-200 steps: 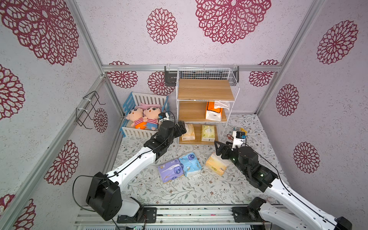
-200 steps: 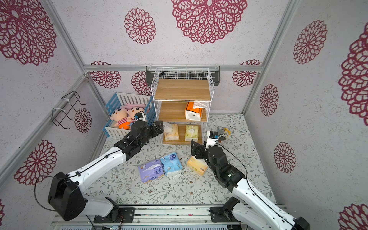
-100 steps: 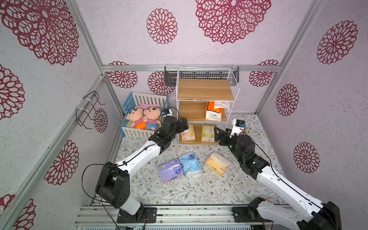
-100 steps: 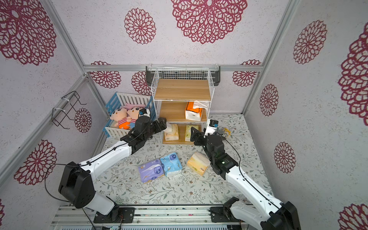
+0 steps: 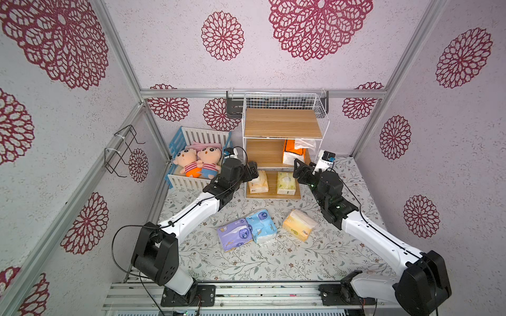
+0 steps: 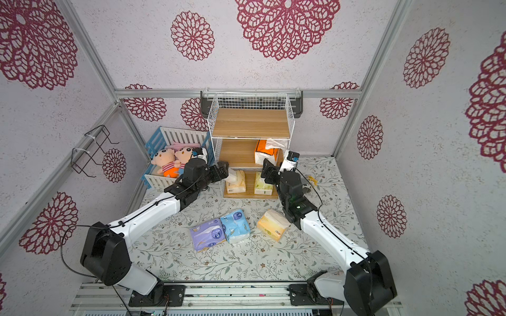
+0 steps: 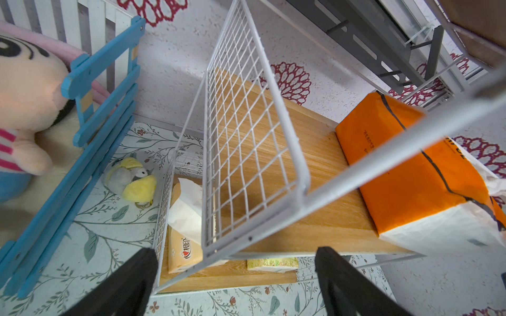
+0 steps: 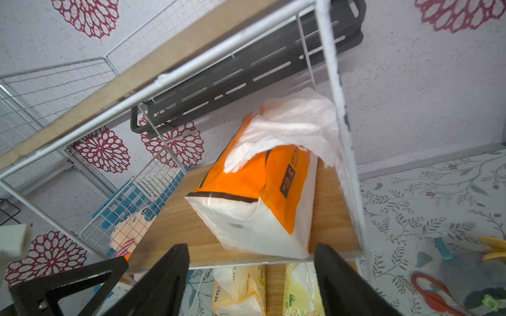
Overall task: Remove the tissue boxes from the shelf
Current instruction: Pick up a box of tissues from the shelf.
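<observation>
Both top views look steeply down from high above the arms' bases, far off, toward the shelf (image 5: 283, 127) at 12 o'clock, while each wrist camera faces its middle tier from close by, both sharing the orange-and-white pack (image 7: 410, 186).

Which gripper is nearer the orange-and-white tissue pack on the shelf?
Right. The right gripper is in front of the orange-and-white pack; the left gripper is at the opposite front corner of the shelf.
</observation>
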Motion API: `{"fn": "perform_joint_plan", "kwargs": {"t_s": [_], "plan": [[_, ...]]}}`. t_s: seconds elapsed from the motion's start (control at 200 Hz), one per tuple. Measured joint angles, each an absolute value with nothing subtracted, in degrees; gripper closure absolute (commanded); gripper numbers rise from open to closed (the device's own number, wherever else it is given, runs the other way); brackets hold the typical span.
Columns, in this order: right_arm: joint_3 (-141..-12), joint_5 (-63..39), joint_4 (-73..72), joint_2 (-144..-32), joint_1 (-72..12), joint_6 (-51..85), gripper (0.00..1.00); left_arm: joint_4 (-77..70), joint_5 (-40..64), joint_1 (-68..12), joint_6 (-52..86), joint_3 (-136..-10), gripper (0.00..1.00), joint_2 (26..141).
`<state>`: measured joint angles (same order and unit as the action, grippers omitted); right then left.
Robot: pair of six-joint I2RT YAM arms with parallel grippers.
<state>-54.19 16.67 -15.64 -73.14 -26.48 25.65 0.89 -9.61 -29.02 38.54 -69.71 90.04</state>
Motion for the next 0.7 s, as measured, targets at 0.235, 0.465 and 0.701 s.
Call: {"fn": "perform_joint_plan", "kwargs": {"t_s": [0.235,0.465,0.701], "plan": [[-55.64,18.72,-18.76,-77.23,-26.2,25.63,0.25,0.86,-8.19,-28.93,37.93,-69.73,0.03,90.15],[-56.86,18.83,-21.19,-78.94,-25.98,25.5,0.38,0.84,-7.25,-28.86,37.95,-69.73,0.03,90.89],[-56.88,18.28,-23.14,-80.23,-25.82,24.58,0.57,0.91,-6.83,-28.86,38.02,-69.73,0.03,90.94]]}}
